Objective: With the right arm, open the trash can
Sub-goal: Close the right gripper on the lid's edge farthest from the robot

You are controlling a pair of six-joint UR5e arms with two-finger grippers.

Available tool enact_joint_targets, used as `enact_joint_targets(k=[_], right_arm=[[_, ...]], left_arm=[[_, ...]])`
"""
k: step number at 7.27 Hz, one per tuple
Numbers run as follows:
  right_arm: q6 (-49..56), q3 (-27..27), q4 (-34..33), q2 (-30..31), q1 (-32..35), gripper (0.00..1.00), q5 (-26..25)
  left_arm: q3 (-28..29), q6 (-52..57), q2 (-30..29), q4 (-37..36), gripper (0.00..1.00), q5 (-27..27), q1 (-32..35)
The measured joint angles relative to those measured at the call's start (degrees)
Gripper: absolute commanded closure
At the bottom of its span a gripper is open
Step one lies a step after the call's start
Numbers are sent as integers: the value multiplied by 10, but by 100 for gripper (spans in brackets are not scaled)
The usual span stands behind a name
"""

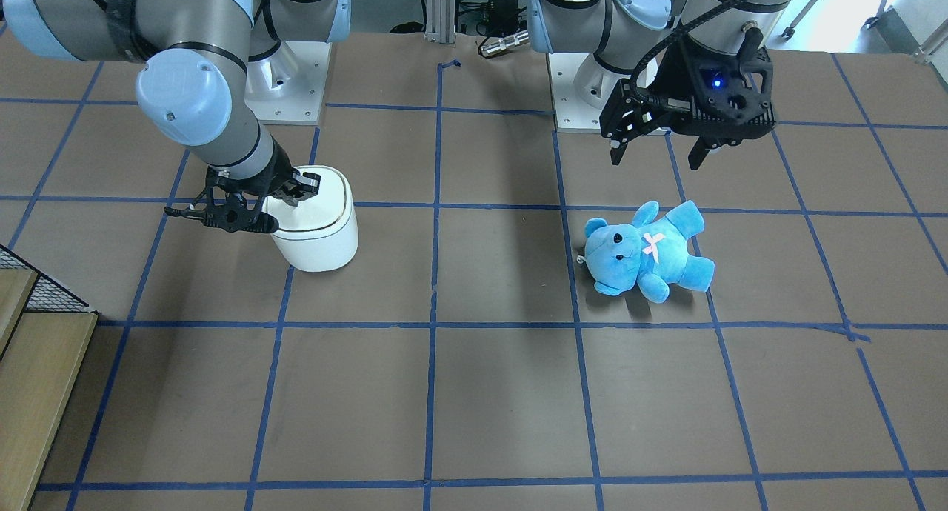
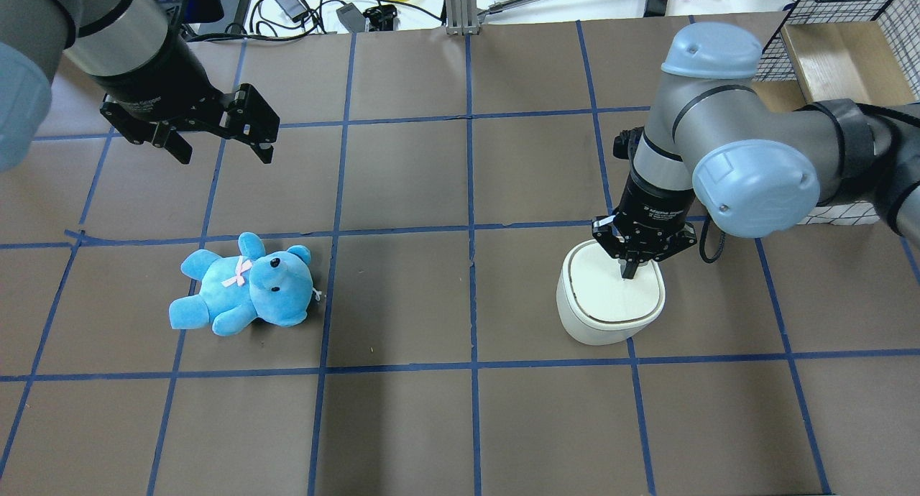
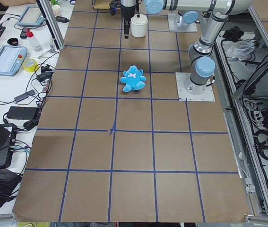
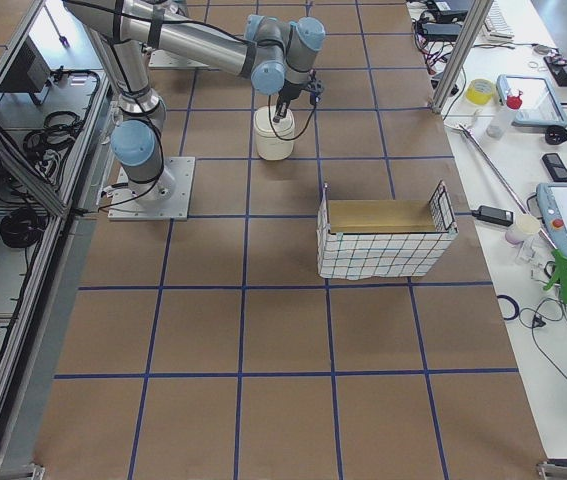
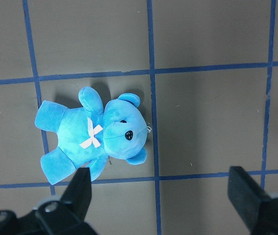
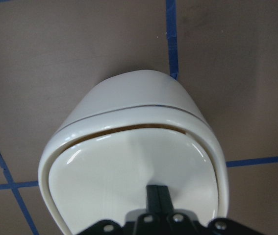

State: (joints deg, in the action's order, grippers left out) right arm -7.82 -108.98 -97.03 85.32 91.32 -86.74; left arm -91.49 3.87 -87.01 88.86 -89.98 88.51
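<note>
The opening step is under way and, judging by the lid, not yet complete. The right arm's end effector (image 2: pixel 630 270) is standing on the lid (image 2: pixel 604 289) of the white trash can (image 2: pixel 609 322). Its two fingers (image 6: pixel 158 196) are drawn together into one black bar, gripping nothing, and their tips are pressing near the lid's middle.

In the right wrist view the lid's far edge is showing a thin tan slit (image 6: pixel 129 130) against the rim, so the lid seems to be only just beginning to tip. The next move probably calls for a firmer, straight push at that spot, or a catch under the edge. It should also avoid sliding the light can across the desk (image 2: pixel 467 424).

The trash can is sitting upright on the robot's right half of the desk, nearer the robot-side edge than the operators' edge. Its contents are hidden apart from that slit.

A wire basket (image 4: pixel 383 255) with a tan lining is standing toward the desk's right end, nearer the operators' edge, and nothing is showing inside it.

The left end effector (image 2: pixel 224 153) is hovering wide open and empty above a blue teddy bear (image 2: pixel 244 284), which is lying on the robot's left half of the desk.
</note>
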Motion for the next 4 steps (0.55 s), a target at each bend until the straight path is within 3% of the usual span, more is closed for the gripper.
enact_joint_targets(k=[4], right_arm=[[-5,11,24,1,-1,100,-18]], left_arm=[[0,0,0,0,0,0,0]])
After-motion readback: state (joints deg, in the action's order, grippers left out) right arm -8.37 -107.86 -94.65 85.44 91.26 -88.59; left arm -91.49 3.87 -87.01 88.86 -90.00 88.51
